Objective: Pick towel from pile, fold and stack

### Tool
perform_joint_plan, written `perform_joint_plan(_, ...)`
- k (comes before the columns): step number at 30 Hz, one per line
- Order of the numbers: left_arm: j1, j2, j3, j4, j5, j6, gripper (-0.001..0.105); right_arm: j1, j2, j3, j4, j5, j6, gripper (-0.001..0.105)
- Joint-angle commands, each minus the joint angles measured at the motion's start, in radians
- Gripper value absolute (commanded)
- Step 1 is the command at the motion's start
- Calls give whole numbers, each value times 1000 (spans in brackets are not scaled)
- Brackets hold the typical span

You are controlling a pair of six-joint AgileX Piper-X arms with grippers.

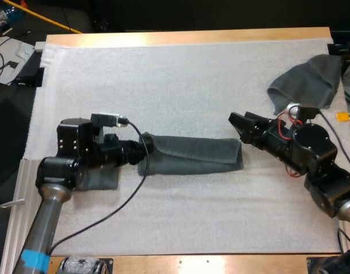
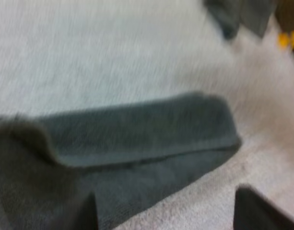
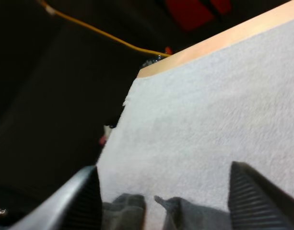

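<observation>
Left pincer (image 1: 145, 153) sits at the end of the folded towel (image 1: 192, 157) nearer its own arm, fingers (image 2: 262, 211) standing wide apart, with the towel's lower edge lying loose between them. Right pincer (image 1: 238, 121) hovers just beside the towel's other end, its fingers (image 3: 262, 201) likewise spread wide, with bits of dark cloth showing between them. The folded towel lies as a long strip across the middle of the white mat (image 1: 180, 74). A crumpled towel (image 1: 309, 83) rests at the mat's far right corner, well apart from the strip.
</observation>
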Motion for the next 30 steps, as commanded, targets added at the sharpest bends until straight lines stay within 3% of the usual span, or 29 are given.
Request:
perform_joint_plan(1, 0, -72, -7, 136, -47, 50, 58, 5, -22, -64, 433, 7, -84, 49)
perform_joint_plan(7, -14, -181, -8, 238, -68, 62, 58, 10, -20, -133, 568, -2, -158, 18)
perform_joint_plan(9, -5, -178, -7, 215, -58, 62, 58, 5, -30, -118, 362, -3, -153, 19)
perform_joint_plan(10, 0, -194, -6, 220, -60, 63, 58, 13, -39, -115, 308, -7, -160, 15)
perform_joint_plan(13, -4, -244, -7, 271, -87, 72, 58, 48, -49, -115, 359, -9, -185, 0)
perform_joint_plan(24, -145, -345, -8, 426, -224, 99, 58, 188, -22, -183, 569, 79, -252, 0)
perform_joint_plan(30, -206, -370, -7, 447, -248, 91, 58, 199, 59, -259, 687, 85, -287, 0)
